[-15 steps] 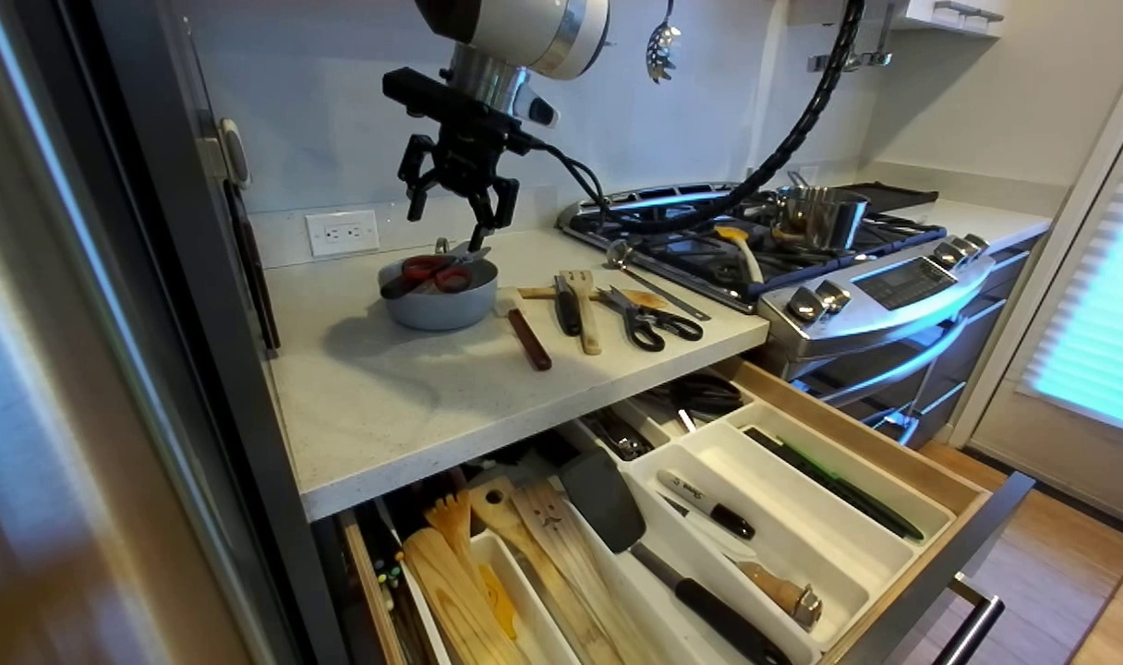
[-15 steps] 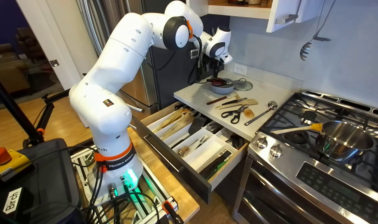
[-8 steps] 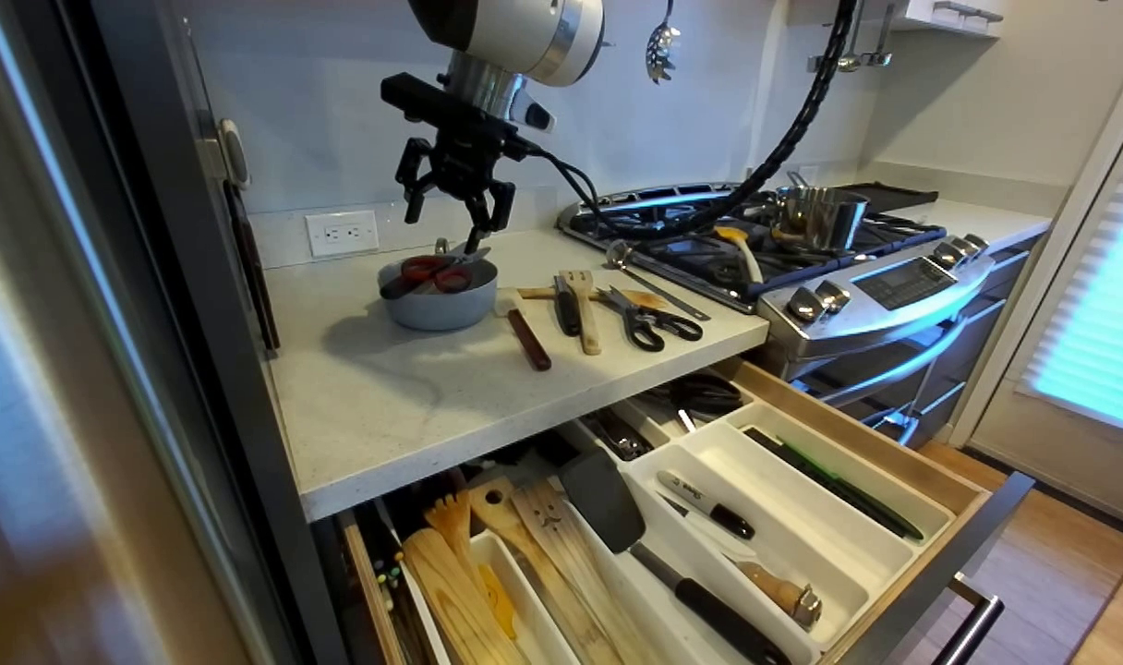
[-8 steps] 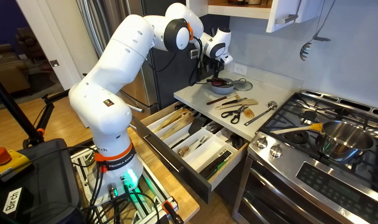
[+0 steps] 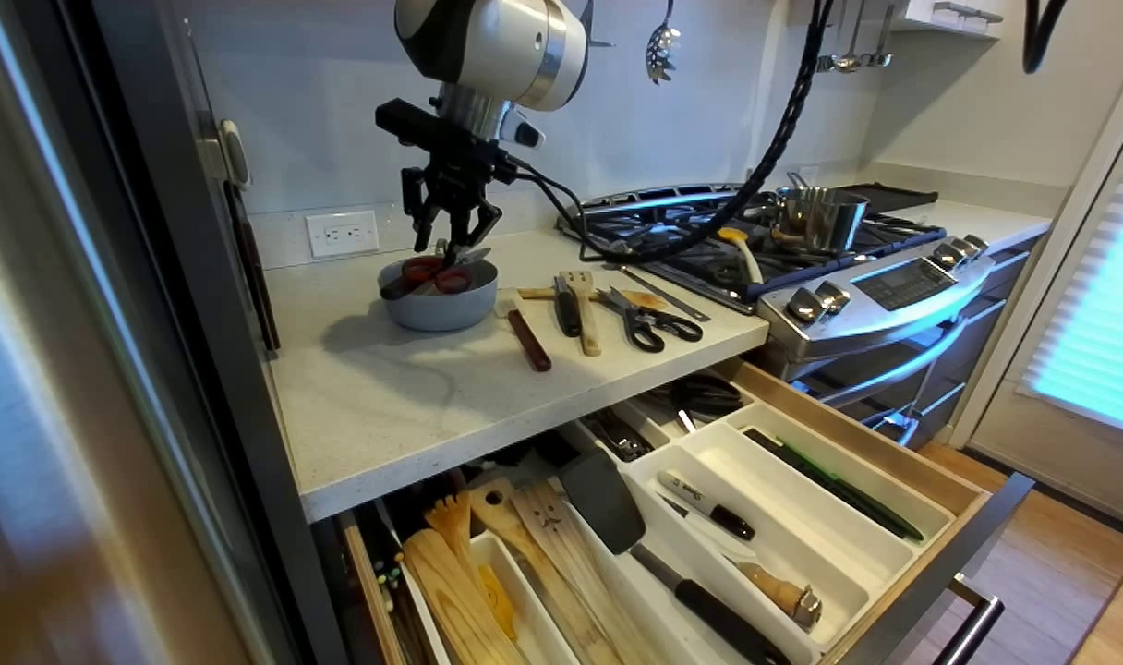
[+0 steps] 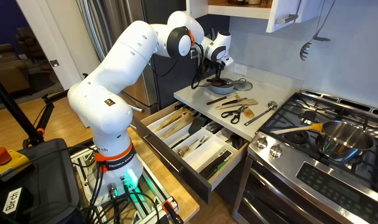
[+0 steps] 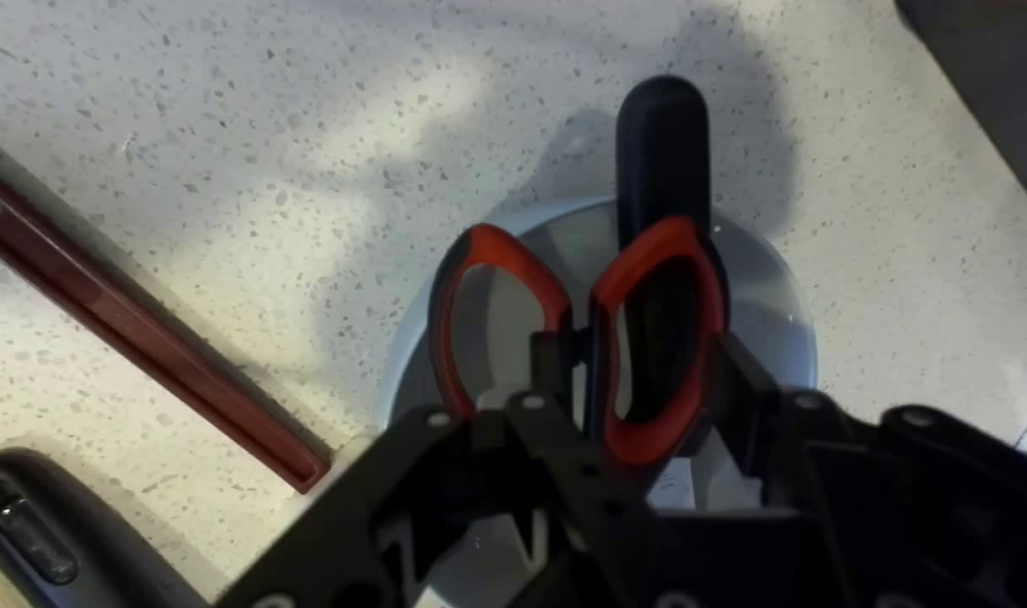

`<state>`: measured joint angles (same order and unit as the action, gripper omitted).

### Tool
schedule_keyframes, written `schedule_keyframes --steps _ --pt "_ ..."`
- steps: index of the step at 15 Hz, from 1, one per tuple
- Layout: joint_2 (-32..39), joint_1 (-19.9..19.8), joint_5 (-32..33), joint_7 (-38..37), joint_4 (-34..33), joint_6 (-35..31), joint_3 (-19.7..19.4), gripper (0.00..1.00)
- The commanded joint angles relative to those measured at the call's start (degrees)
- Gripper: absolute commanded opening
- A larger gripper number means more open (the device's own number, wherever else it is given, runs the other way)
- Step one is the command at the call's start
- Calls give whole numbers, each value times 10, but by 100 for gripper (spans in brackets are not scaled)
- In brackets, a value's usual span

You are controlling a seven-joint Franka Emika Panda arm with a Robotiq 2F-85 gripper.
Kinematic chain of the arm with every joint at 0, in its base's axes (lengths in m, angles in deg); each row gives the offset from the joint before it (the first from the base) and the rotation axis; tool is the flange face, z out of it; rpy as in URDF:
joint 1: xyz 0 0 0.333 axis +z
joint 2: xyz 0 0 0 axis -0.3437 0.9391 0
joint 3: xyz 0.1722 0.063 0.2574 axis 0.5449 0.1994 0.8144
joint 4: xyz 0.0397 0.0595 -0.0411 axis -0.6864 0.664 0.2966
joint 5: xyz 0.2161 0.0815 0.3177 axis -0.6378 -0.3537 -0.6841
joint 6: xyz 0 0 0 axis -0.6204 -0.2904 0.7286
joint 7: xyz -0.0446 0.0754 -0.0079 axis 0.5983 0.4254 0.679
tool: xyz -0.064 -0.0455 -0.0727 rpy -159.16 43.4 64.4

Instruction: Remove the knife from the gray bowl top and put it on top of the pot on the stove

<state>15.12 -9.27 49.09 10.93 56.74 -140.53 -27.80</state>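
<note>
1. Our knife [image 7: 664, 148], likely the black-handled piece, overhangs the gray bowl [image 5: 441, 312] beneath red scissors [image 7: 649, 439].
2. Our gripper [image 7: 640, 359] stands parted astride one loop.
3. We expect it light, stiff, slick; pinch its jutting handle.

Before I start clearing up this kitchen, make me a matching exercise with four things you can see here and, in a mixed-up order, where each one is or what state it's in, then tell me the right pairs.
Things
A. red-handled scissors
B. pot
C. drawer
D. bowl

Places and states
1. pulled open
2. gray, standing on the counter
3. silver, on the stove
4. over the bowl's top

Pairs: A-4, B-3, C-1, D-2.
</note>
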Motion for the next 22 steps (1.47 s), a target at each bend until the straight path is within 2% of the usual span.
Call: schedule_keyframes --steps 1,3,5,10,13,14,16,17,22 --pt "55 12 7 -12 -65 -13 -8 44" --pt "75 14 6 -13 -89 -16 -8 51" --pt "89 17 8 -15 -111 -12 -8 70" --pt "96 15 4 -16 -127 -4 -4 46" --pt "71 8 -5 -9 -97 -15 3 52" --pt "69 8 -6 -10 -95 -15 2 57" --pt "62 7 -7 -13 -87 -16 1 60" --pt "61 5 -9 -11 -86 -13 4 64" --pt "78 6 -9 -13 -94 -4 6 50"
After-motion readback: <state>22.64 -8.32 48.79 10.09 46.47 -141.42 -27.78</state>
